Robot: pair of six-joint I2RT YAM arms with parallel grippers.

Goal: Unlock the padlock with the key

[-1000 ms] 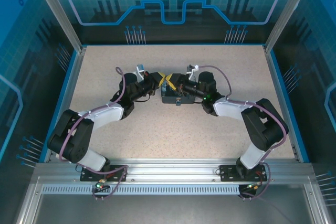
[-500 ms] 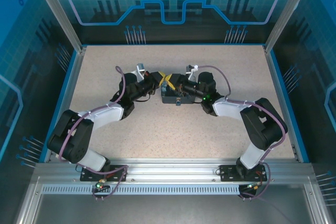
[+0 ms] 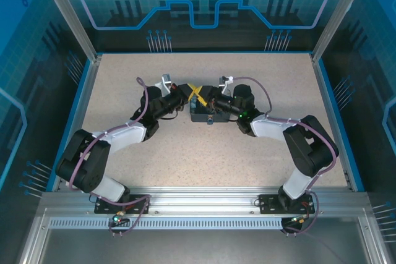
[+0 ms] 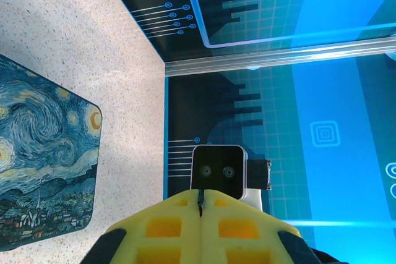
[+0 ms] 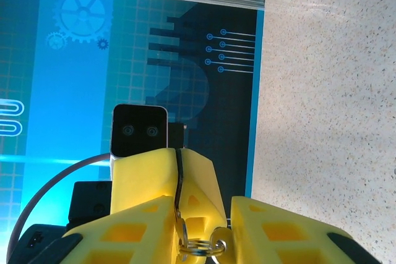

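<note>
Right wrist camera looks at the left gripper [image 5: 177,153] end-on. Its yellow fingers [image 5: 145,177] are clamped together on the key [image 5: 179,180], a thin dark sliver edge-on in the seam, running down to a metal ring [image 5: 193,246]. That ring sits between the right gripper's [image 5: 201,214] fingers, which stand apart either side; whether they pinch anything I cannot tell. Seen from the left wrist, the painted box [image 4: 43,165] lies left of the closed fingertips.
</note>
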